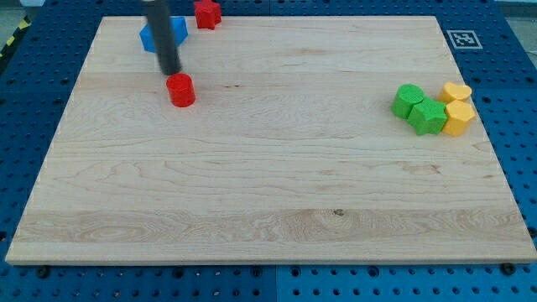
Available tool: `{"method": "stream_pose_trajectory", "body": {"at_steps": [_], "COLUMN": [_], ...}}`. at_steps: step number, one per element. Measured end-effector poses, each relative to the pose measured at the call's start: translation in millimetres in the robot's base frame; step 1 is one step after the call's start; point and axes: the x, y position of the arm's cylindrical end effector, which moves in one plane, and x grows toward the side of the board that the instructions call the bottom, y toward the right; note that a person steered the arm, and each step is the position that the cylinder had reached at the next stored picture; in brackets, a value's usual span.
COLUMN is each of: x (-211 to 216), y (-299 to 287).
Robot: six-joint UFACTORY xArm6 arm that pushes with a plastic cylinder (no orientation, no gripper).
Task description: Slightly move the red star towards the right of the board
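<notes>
- Nearest us, along the view's bottom edge, the wooden surface (268, 226) is one broad open sweep of bare grain, with blue pegboard (512, 101) showing round its rim.
- Midway up on the view's right, a tight huddle: a green round block (409, 99) touching a green block (429, 117) whose shape I can't settle, with a yellow hexagon block (459, 118) pressed to that one's right and a yellow heart-like block (457, 91) just above. They sit near the right edge.
- Over on the view's left, the red cylinder (180, 90) stands alone, and the tip (171, 72) sits just above and left of it, near enough that I can't tell whether they touch.
- No pincer here to open or close, only a straight dark rod holding nothing.
- Behind the rod, a blue block (176, 32) is partly hidden, shape unclear.
- Farthest away, the red star (207, 13) sits right at the top edge, just right of the blue block, with clear wood stretching away to its right.
</notes>
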Motion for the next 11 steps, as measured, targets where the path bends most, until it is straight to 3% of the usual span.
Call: {"method": "stream_pose_trajectory", "body": {"at_steps": [1,3,7,9,11], "x": [-6.6,-130.2,-140.7,-140.6,-140.6], "y": [-52.7,-94.6,-29.2,30.0,35.1]}}
